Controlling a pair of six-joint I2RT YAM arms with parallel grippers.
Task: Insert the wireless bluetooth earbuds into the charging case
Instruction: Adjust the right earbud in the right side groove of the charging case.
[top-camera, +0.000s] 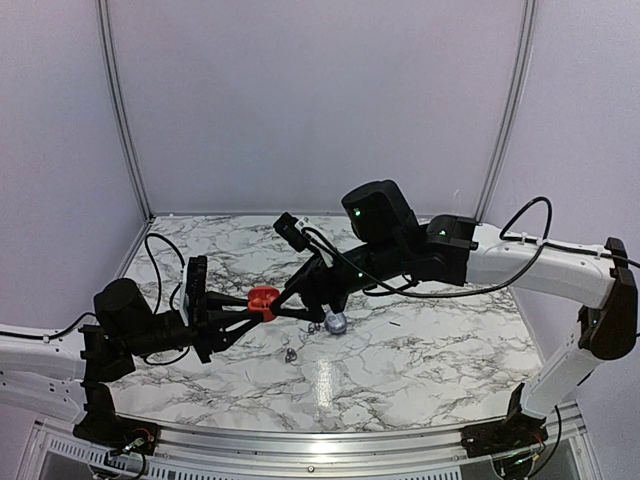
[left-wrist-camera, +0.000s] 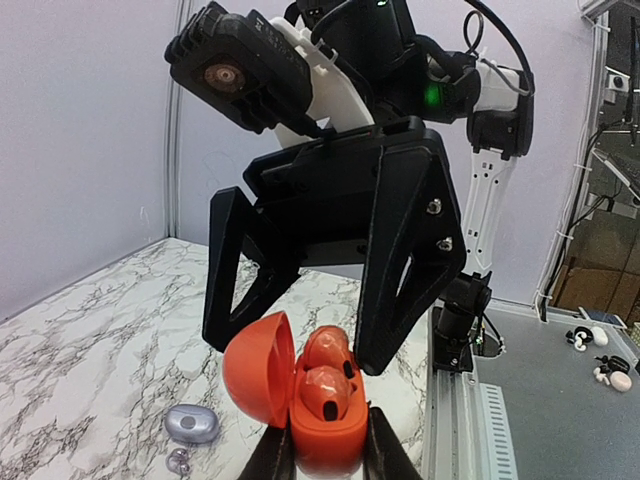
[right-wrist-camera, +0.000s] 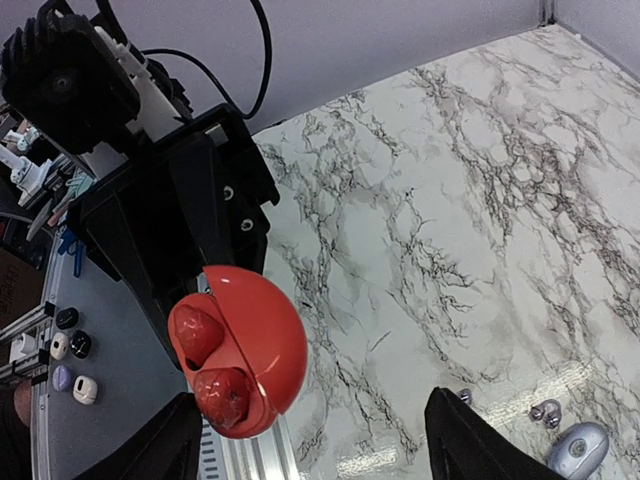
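Presently, the left claw pinched the open red charging case over the worktop's middle, both red earbuds sitting in its wells; the right claw hung spread just beside it. Each bud wanted a square, gentle press until flush.

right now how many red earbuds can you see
2. Both sit in the open red case held by the left gripper: one red earbud, the other right beside it. No others show elsewhere.
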